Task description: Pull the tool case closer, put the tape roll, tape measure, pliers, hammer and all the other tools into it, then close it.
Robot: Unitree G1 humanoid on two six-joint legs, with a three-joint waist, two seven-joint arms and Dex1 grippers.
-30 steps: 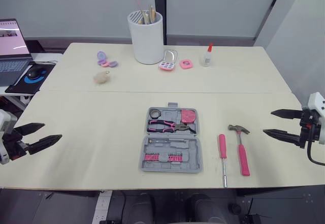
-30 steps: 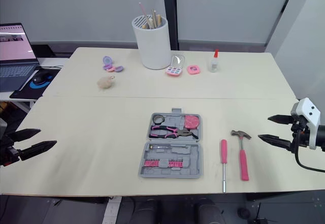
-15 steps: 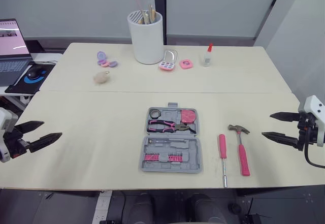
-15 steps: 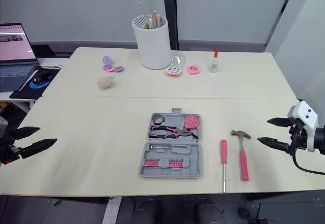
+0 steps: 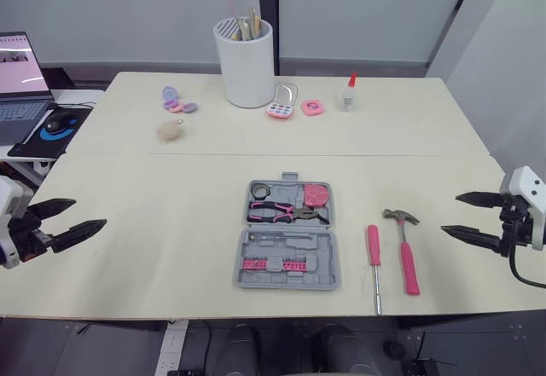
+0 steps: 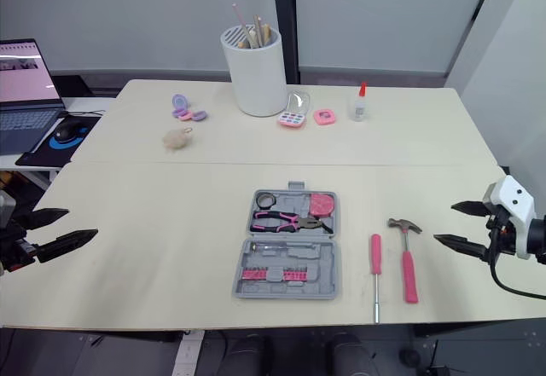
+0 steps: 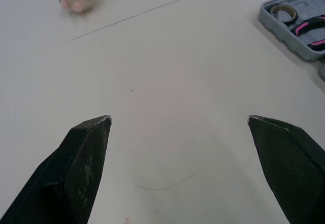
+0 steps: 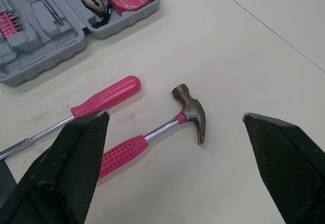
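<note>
The grey tool case (image 5: 288,238) lies open in the middle of the table, holding a tape roll (image 5: 260,191), pink tape measure (image 5: 316,194), pink-handled pliers (image 5: 281,213) and a row of pink bits (image 5: 275,264). To its right lie a pink screwdriver (image 5: 374,258) and a pink-handled hammer (image 5: 405,241) on the table. My right gripper (image 5: 462,216) hovers open near the table's right edge, right of the hammer. My left gripper (image 5: 75,216) stays open at the left edge, far from the case.
At the back stand a white pot (image 5: 246,61) of sticks, a glue bottle (image 5: 347,94), pink and purple cases (image 5: 282,103) and a beige ball (image 5: 171,130). A laptop (image 5: 19,78) and mouse (image 5: 58,121) sit on a side desk at the left.
My right gripper has sunk slightly. My left gripper rose and shifted a little inward. The tools and case have not moved.
</note>
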